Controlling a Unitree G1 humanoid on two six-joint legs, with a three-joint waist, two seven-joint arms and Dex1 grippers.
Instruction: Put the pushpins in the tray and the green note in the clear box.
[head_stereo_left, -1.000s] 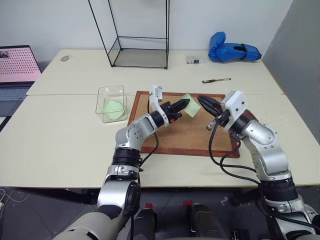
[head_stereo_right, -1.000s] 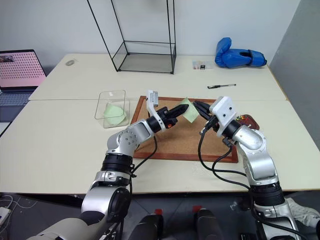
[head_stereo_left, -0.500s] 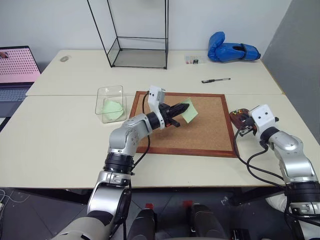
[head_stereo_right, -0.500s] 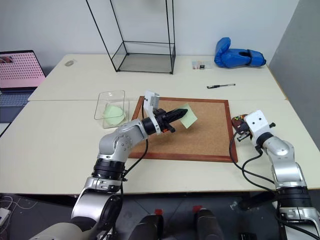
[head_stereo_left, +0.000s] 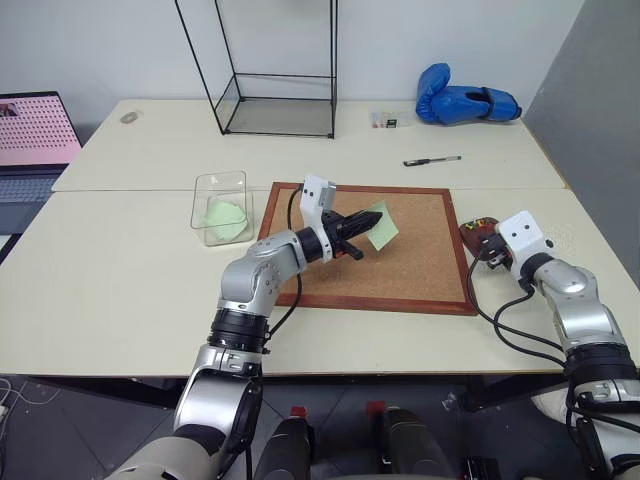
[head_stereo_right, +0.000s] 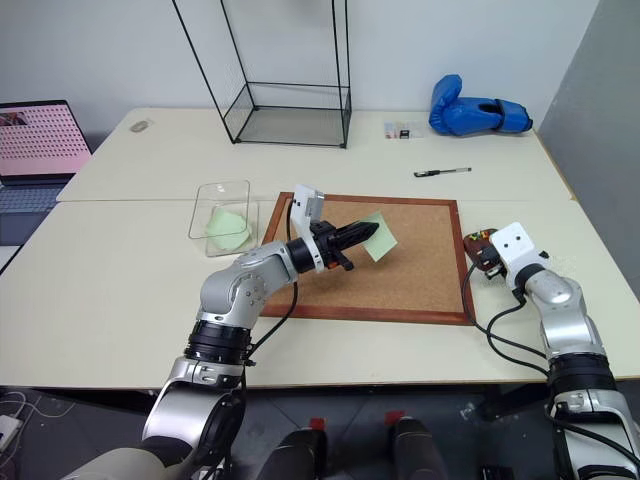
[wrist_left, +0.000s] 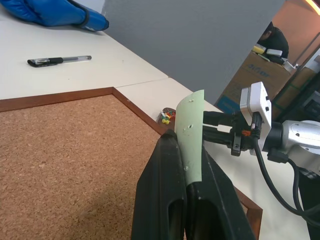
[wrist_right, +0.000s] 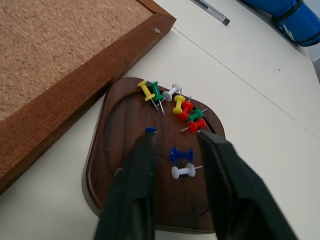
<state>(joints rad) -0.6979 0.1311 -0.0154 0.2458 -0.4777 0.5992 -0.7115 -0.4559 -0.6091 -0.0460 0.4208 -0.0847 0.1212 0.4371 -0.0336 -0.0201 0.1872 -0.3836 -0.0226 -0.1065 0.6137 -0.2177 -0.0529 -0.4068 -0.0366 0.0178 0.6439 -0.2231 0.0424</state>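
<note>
Pale grn note (head_stereo_left: 383, 227), brown tray (wrist_right: 107, 150)

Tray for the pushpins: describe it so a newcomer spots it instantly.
Find the big wood-framed corkboard mid-table. Just off its right edge, under the right tool, sits a small shallow dark brown wooden tray. Unlike the clear plastic box left of the board, it holds coloured pushpins.

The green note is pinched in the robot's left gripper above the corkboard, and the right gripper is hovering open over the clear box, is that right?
Not quite. The green note is pinched in the left gripper above the corkboard, but the right gripper hovers open over the tray of pushpins, not the clear box. The right wrist view shows it.
</note>
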